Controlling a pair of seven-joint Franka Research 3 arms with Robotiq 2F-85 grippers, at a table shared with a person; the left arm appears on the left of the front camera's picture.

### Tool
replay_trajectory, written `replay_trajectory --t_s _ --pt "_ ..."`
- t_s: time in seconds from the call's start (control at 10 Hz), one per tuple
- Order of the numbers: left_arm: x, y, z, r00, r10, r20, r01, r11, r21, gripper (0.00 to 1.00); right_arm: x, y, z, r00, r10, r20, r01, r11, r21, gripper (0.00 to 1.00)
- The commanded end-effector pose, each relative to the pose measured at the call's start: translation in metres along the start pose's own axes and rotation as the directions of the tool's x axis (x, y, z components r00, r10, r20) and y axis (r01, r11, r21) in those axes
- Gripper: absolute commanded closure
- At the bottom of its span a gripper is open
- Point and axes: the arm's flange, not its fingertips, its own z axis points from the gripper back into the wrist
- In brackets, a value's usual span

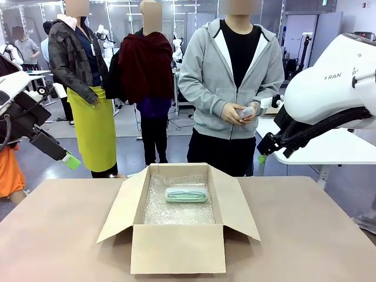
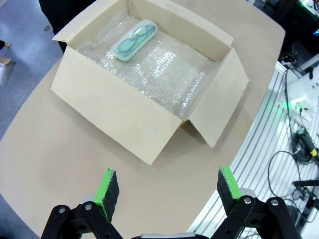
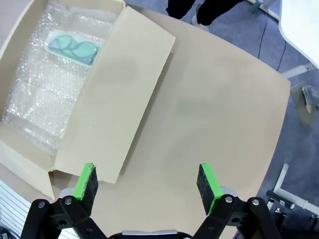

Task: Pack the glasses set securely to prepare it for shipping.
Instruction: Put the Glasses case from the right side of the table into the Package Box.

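Lying flat on the clear bubble wrap [image 1: 176, 216] that lines an open brown cardboard box [image 1: 176, 249], the pale mint-green, semi-clear oblong glasses case [image 1: 186, 195] sits toward the box's far end, with glasses frames showing through it. Seen from the left wrist, it is well ahead of the left jaws, past the box's near wall and on the side of the left-hand green pad [image 2: 110, 186]. Seen from the right wrist, it is far ahead of the right jaws and off beyond their left-hand green pad [image 3: 85, 181], with the box's spread flap between.

The small greyish-white rounded case [image 1: 247, 111] is held in the person's hands [image 1: 235, 113] at chest height on the far side, well beyond both jaws and nearer the right ones.

The box stands mid-way on the beige tabletop [image 1: 59, 235]. Both sets of jaws hang raised above the tabletop, one to each side of the box, spread wide apart and holding nothing. Bare tabletop shows between the right jaws' pads.
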Motion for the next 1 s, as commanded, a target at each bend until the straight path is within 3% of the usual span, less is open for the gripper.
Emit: replay_trajectory --t_s 0.0,0.9 --pt "-0.0008 0.0009 0.0025 1.000 -0.018 0.015 0.018 1.000 -0.023 0.00 0.0016 -0.0009 0.0009 1.000 0.013 0.000 -0.013 1.000 0.003 0.00" --pt "-0.0008 0.0009 0.0025 1.000 -0.018 0.015 0.018 1.000 -0.023 0.00 0.0016 -0.0009 0.0009 1.000 0.013 0.000 -0.013 1.000 0.003 0.00"
